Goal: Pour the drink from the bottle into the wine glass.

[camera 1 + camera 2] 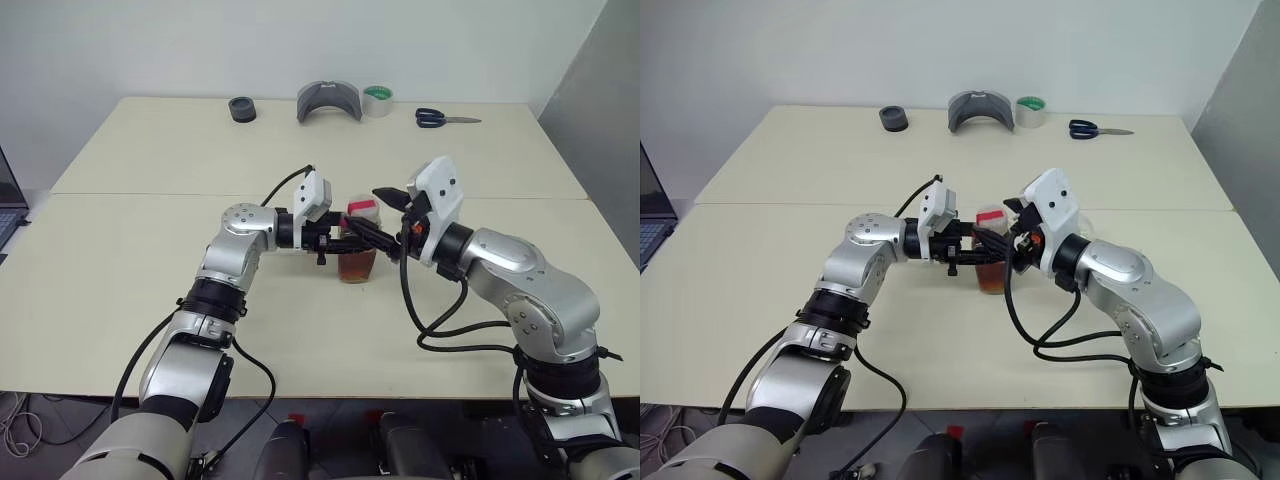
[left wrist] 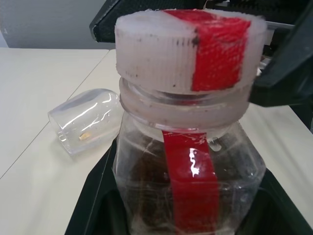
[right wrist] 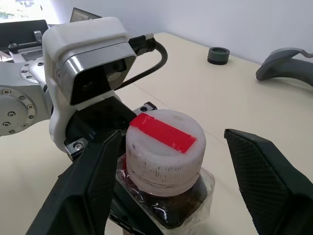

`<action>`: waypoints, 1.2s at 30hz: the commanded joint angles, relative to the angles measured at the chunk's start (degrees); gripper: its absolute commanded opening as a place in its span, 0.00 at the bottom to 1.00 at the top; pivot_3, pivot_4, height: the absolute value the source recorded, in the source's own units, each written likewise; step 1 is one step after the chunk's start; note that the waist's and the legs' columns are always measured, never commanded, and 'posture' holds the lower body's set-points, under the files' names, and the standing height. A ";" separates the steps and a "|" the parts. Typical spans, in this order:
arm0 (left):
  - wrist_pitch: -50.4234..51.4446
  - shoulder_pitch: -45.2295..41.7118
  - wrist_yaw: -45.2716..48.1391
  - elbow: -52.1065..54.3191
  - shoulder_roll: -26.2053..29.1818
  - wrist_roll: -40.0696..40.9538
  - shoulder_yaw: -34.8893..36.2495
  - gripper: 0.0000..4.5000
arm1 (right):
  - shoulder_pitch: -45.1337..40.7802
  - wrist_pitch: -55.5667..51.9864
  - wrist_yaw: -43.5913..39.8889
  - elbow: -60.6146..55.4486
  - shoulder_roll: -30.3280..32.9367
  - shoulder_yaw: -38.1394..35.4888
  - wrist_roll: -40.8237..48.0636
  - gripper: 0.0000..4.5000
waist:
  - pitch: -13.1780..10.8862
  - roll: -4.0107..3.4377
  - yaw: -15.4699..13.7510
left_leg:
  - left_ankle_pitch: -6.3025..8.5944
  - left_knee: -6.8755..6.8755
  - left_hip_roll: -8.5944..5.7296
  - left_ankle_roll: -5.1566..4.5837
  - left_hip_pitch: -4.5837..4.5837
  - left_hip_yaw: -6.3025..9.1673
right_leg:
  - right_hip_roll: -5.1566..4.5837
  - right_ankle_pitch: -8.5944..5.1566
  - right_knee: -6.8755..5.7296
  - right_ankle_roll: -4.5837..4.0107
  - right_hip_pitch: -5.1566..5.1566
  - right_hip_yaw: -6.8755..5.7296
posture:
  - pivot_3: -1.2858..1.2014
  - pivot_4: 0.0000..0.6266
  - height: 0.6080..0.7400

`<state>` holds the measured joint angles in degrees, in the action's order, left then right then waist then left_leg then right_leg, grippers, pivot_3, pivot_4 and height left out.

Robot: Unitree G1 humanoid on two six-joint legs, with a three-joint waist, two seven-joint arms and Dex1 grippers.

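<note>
Four cameras, all meeting on the bottle (image 1: 358,240)

My two head eyes look forward and down across the worktop (image 1: 140,260) from above; the left wrist camera sits tight against the bottle's side at cap (image 2: 188,49) height, the right wrist one looks down on that cap from close by

Capped bottle (image 1: 358,245) upright (glass (image 2: 85,127) toppled)
</note>
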<state>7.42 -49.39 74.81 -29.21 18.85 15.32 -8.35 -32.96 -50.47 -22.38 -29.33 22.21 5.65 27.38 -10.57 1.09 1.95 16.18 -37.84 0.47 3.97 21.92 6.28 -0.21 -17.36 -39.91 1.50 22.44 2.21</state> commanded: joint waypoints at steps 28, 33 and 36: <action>-0.67 -0.57 -0.03 2.79 0.78 1.04 1.38 0.40 | -0.83 1.96 -0.24 -1.89 -3.38 -0.76 -0.24 0.38 | -0.01 -0.01 0.03 | 0.00 0.00 0.00 0.00 0.01 -0.01 | 0.00 0.00 0.00 0.00 0.02 0.01 | 0.52 0.24 1.00; -0.59 -0.47 -0.36 2.89 0.84 1.06 1.51 0.40 | 0.07 9.56 -0.29 -3.26 0.77 2.77 -8.22 0.38 | -0.01 -0.01 0.04 | 0.00 0.00 -0.01 0.00 0.03 -0.01 | 0.00 0.00 0.01 0.00 0.03 0.01 | 0.52 0.24 1.00; -0.33 -0.33 -0.82 3.05 0.87 1.15 1.72 0.40 | 1.61 11.32 0.99 -3.83 -0.45 -0.14 -7.56 0.38 | -0.01 -0.01 0.03 | 0.00 0.01 -0.01 0.00 0.03 -0.02 | 0.00 0.00 0.02 0.00 0.04 0.01 | 0.52 0.24 1.00</action>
<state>7.50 -49.06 74.29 -29.13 19.38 15.20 -8.31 -31.66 -41.28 -22.06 -30.72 22.15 7.76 19.56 -10.58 1.08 1.98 16.18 -37.82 0.47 3.97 21.95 6.27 -0.20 -17.36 -39.90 1.50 22.49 2.22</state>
